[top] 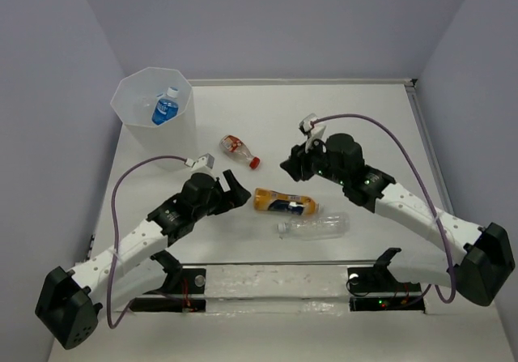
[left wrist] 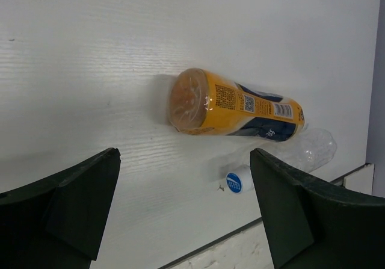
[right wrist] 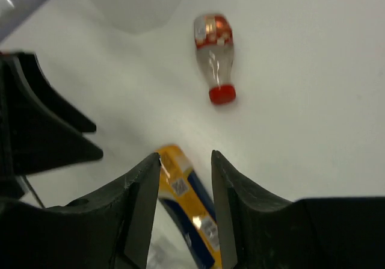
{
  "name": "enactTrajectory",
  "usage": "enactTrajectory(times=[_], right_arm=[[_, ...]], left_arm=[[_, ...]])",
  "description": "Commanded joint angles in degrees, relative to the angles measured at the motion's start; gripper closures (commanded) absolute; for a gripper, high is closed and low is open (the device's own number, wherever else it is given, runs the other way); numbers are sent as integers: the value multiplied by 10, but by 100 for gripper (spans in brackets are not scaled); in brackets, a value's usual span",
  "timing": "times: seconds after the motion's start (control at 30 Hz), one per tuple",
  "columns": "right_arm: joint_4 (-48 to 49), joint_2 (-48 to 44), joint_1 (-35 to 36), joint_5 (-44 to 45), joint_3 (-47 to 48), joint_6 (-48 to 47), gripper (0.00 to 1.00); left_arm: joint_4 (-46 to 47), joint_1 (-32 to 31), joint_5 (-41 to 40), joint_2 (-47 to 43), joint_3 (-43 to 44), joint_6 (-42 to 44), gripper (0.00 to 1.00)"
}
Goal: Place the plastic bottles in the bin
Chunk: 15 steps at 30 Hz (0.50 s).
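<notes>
The bin (top: 133, 115) stands at the far left with a blue-labelled bottle (top: 166, 107) inside. A red-labelled, red-capped bottle (top: 239, 150) lies near it and shows in the right wrist view (right wrist: 215, 52). The orange bottle (top: 285, 202) lies mid-table beside a clear bottle (top: 316, 224). My left gripper (top: 237, 192) is open and empty just left of the orange bottle (left wrist: 234, 109). The clear bottle (left wrist: 313, 151) lies in front of it. My right gripper (top: 293, 166) is open and empty above the orange bottle (right wrist: 186, 215), which shows through its gap.
The table's near edge, a dark strip (left wrist: 240, 236), runs just below the clear bottle's cap (left wrist: 239, 182). Walls close the table at the back and both sides. My left gripper's fingers (right wrist: 42, 124) show at the left of the right wrist view.
</notes>
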Motion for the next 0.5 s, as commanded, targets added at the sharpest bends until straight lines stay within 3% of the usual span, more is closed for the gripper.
enactTrajectory(times=[0.0, 0.03, 0.1, 0.2, 0.47], right_arm=[[-149, -35, 11, -30, -38, 0, 48], [-151, -21, 11, -43, -32, -6, 34], [-170, 12, 11, -64, 1, -42, 19], [-193, 96, 11, -83, 57, -108, 12], [-293, 254, 51, -86, 178, -191, 7]], left_arm=[[25, -7, -64, -16, 14, 5, 1], [25, -7, -73, -25, 26, 19, 1], [9, -7, -83, -55, 41, 52, 1], [-46, -7, -114, -99, 75, 87, 1], [-104, -6, -155, -201, 178, 211, 1]])
